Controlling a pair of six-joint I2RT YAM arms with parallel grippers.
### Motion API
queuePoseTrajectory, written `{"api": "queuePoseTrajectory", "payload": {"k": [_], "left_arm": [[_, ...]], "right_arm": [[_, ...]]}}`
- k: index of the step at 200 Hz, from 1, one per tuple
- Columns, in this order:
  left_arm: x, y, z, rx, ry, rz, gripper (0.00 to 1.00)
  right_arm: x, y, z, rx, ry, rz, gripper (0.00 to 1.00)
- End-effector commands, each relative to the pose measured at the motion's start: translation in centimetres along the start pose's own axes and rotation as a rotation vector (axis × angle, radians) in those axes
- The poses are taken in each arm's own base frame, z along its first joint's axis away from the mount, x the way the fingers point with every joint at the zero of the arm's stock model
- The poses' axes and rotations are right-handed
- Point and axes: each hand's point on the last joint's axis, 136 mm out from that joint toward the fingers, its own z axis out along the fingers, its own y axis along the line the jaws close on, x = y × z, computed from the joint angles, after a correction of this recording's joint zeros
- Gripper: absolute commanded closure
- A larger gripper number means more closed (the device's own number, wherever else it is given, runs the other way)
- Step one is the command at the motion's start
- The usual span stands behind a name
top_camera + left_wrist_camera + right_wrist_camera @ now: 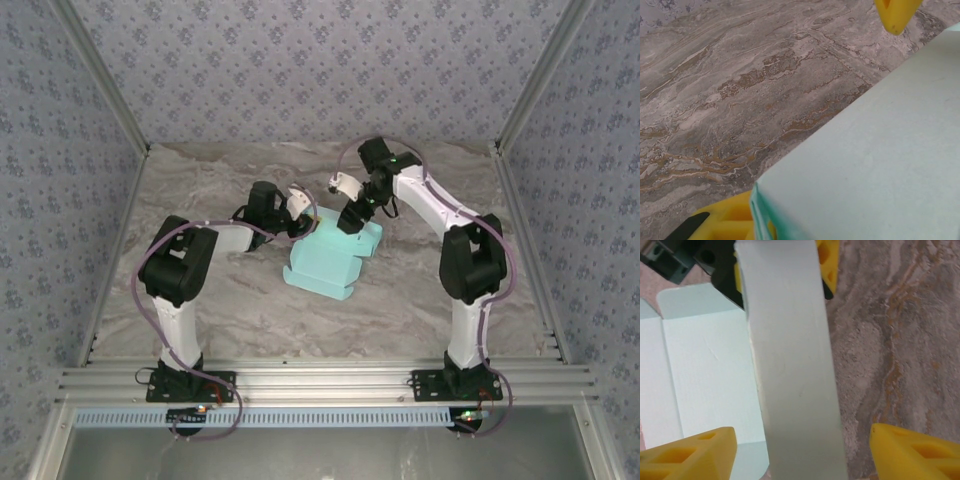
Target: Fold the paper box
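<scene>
One paper box (325,262), pale mint card, part-folded, lay mid-table (430,300) between the two arms. The left gripper (303,212) sat at the box's far-left edge, fingers slightly open, a card panel between them with its corner over the lower finger (725,222); nothing was clamped. The right gripper (350,218) sat at the far edge, fingers wide apart, straddling an upright panel without touching it.

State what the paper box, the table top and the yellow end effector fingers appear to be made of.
Paper box: thin mint card, matte; it shows crease lines and flat flaps. Table top: marble-patterned surface, grey-brown veining; real stone or printed laminate cannot be told. Right end effector's fingers: probably moulded or printed plastic, matte yellow with hollow cut-outs.
</scene>
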Motion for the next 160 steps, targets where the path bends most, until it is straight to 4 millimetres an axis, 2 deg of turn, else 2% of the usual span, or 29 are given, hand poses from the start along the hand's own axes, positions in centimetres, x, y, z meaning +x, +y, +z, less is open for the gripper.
{"api": "queuePoseTrajectory", "payload": {"k": [1,26,51,73,92,109,160], "left_arm": [[-1.8,-0.1,-0.7,-0.005,-0.055,0.045,0.7],[-1.7,0.0,-0.7,-0.021,-0.054,0.047,0.68],[-1.5,0.2,-0.9,-0.051,-0.061,0.052,0.64],[-1.3,0.4,-1.1,-0.071,-0.054,0.053,0.59],[-1.2,0.8,-1.4,-0.107,-0.06,0.045,0.5],[-0.8,0.9,-1.9,-0.14,-0.063,0.035,0.46],[-0.5,0.3,-4.4,-0.214,-0.121,-0.002,0.45]], "right_arm": [[-0.1,1.5,0.6,-0.098,-0.009,-0.021,0.35],[0.1,1.8,1.3,-0.106,0.011,-0.033,0.43],[0.4,1.7,1.6,-0.098,0.033,-0.043,0.6],[0.6,1.6,1.6,-0.086,0.046,-0.047,0.67],[0.9,1.5,1.7,-0.063,0.07,-0.058,0.7],[1.3,1.3,1.9,-0.023,0.098,-0.071,0.71],[1.0,0.8,2.7,0.081,0.12,-0.077,0.71]]}}
